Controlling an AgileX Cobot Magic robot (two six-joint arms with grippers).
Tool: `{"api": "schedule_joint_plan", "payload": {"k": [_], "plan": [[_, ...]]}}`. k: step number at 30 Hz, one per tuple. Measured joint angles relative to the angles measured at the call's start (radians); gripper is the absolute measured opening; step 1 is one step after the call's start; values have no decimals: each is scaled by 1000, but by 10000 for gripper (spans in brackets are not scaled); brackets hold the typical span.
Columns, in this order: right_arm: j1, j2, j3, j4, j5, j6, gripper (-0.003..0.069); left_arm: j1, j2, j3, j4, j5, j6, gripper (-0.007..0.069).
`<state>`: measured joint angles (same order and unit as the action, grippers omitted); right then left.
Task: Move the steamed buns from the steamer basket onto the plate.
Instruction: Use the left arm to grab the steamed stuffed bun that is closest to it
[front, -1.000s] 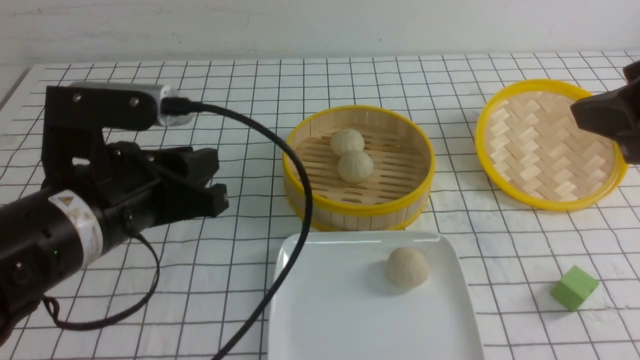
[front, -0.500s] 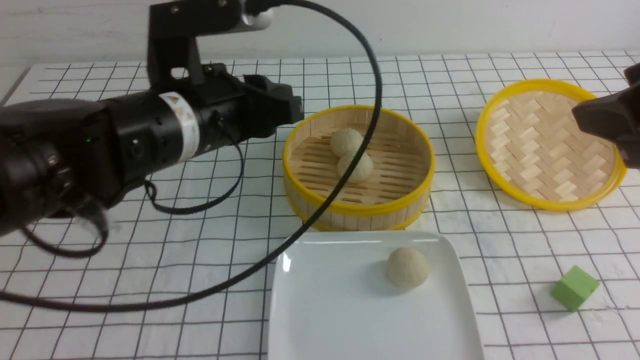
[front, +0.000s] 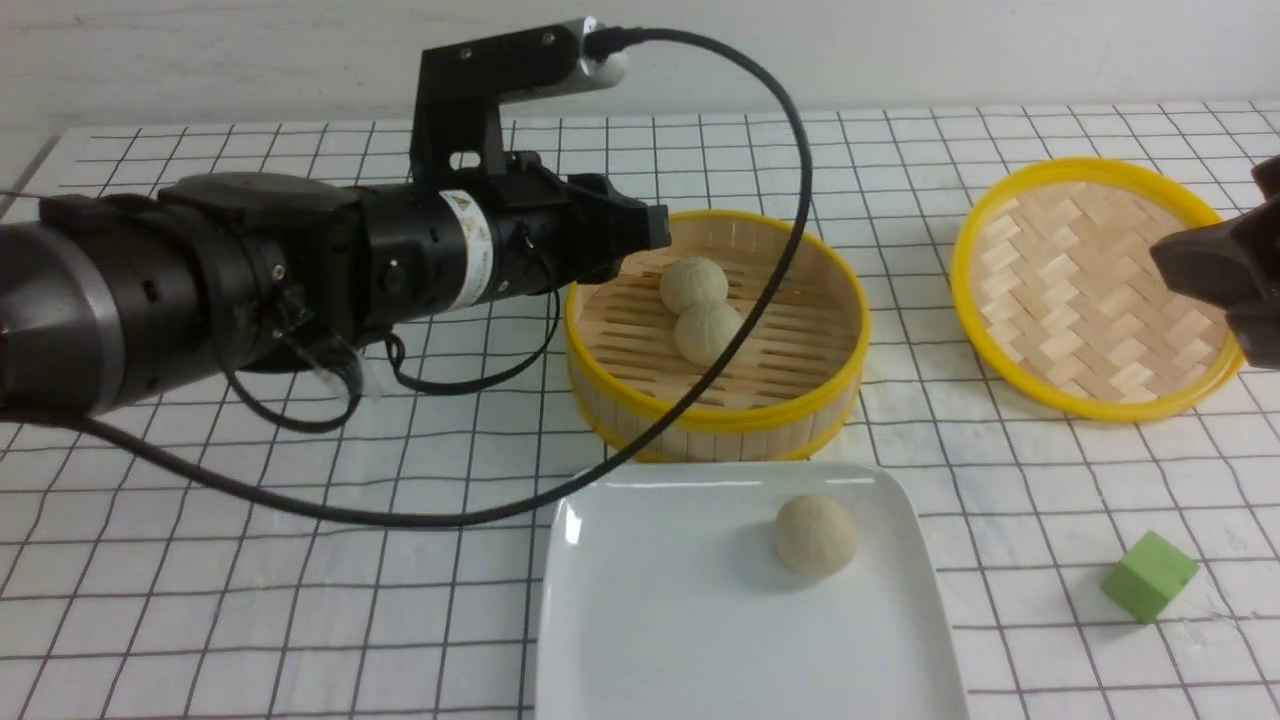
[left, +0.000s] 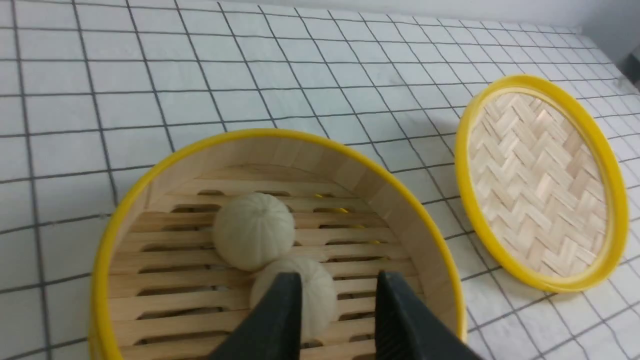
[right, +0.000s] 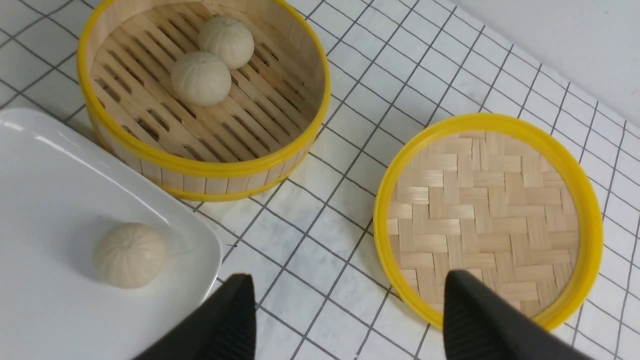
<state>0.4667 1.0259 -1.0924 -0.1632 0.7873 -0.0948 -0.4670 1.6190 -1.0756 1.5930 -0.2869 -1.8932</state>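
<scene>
"Hovering where, with the left claw (left: 337, 280)?"

"Hung over the steamer basket (front: 715, 425), just inside its left rim. Showed only a narrow gap at the jaws; gripped nothing."

"Found the buns where?"

"Spotted the far bun (front: 693, 283) and near bun (front: 708, 332) touching each other on the left half of the slatted floor, with the right half bare up to the wall. Saw the third bun (front: 816, 535) on the plate (front: 640, 620), toward its right edge, with open white to the left and front."

"Checked the edges?"

"Noted the basket's near wall just beside the plate's far edge; could not tell whether touching. Found a strip of bare worktop (front: 300, 600) between basket and lid (front: 1095, 285)."

"And the right claw (right: 347, 280)?"

"Spread wide, empty, near the lid's rim."
</scene>
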Motion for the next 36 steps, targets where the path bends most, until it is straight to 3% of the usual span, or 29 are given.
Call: {"api": "schedule_joint_plan", "payload": {"k": [3,6,8,13,17,20,28,29,32,33,34,35,36], "plan": [[0,0,0,-1,0,0,495,0,4,-13,122,-82,-135,242],[0,0,0,-1,0,0,495,0,1,-34,161,-150,-285,242],[0,0,0,-1,0,0,495,0,-6,-37,170,-184,-322,242],[0,0,0,0,0,0,495,0,-43,-39,181,-208,-286,242],[0,0,0,1,0,0,495,0,-79,-39,184,-120,-234,242],[0,0,0,4,0,0,495,0,-93,-40,183,-26,-217,242],[0,0,0,37,0,0,495,0,-119,-40,157,451,-92,242],[0,0,0,45,0,0,495,0,-119,-40,145,597,-21,242],[0,0,0,47,0,0,495,0,-119,-40,117,805,142,242],[0,0,0,47,0,0,495,0,-119,-42,69,925,257,242],[0,0,0,47,0,0,495,0,-119,-42,59,925,257,242],[0,0,0,47,0,0,495,0,-120,-42,-38,1058,415,242],[0,0,0,47,0,0,495,0,-120,-42,-66,1071,432,242]]}}
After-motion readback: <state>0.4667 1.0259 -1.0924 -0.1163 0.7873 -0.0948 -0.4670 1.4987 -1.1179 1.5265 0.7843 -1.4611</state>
